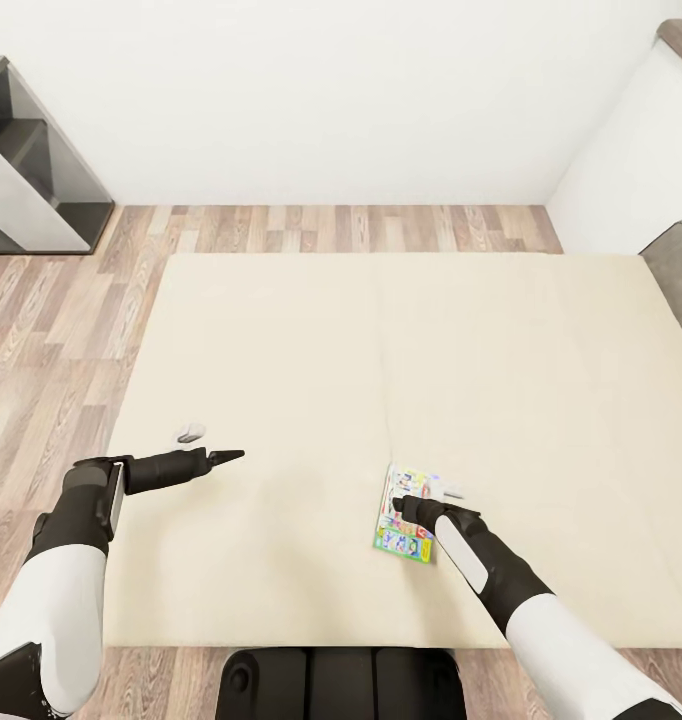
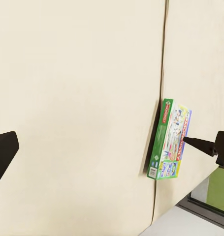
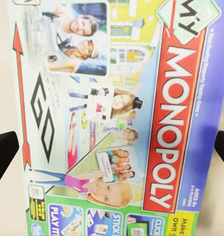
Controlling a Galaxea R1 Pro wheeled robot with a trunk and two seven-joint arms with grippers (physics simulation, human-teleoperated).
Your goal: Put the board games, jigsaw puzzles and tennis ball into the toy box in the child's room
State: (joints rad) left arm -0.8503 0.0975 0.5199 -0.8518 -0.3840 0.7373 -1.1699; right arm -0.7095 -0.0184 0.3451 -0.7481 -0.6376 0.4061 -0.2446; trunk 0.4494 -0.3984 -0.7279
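One broad beige mattress, the bed [image 1: 541, 400], takes up most of the head view, with wood-plank floor [image 1: 51, 330] around it, a white wall behind and a dark grey shelf unit [image 1: 36, 165] off in the far left corner. A seam runs down the middle of the mattress. Just beside that seam, on the near part of the bed, lies a single board game, the green-and-blue Monopoly box [image 1: 407, 513], flat and face up.

The right gripper [image 1: 403, 507] hangs directly over that box; in the right wrist view its two dark fingers sit at either edge of the picture, spread wide, with the printed lid [image 3: 116, 118] between them, and nothing is held yet. The left gripper [image 1: 231, 455] hovers over bare mattress, well apart from the box. It holds nothing, but how far its fingers are parted cannot be told. A small pale object [image 1: 191, 434] near it is too small to identify.

Judging by this, the work is at an early stage: this game is not yet gripped, and it must be carried to the toy box afterwards.
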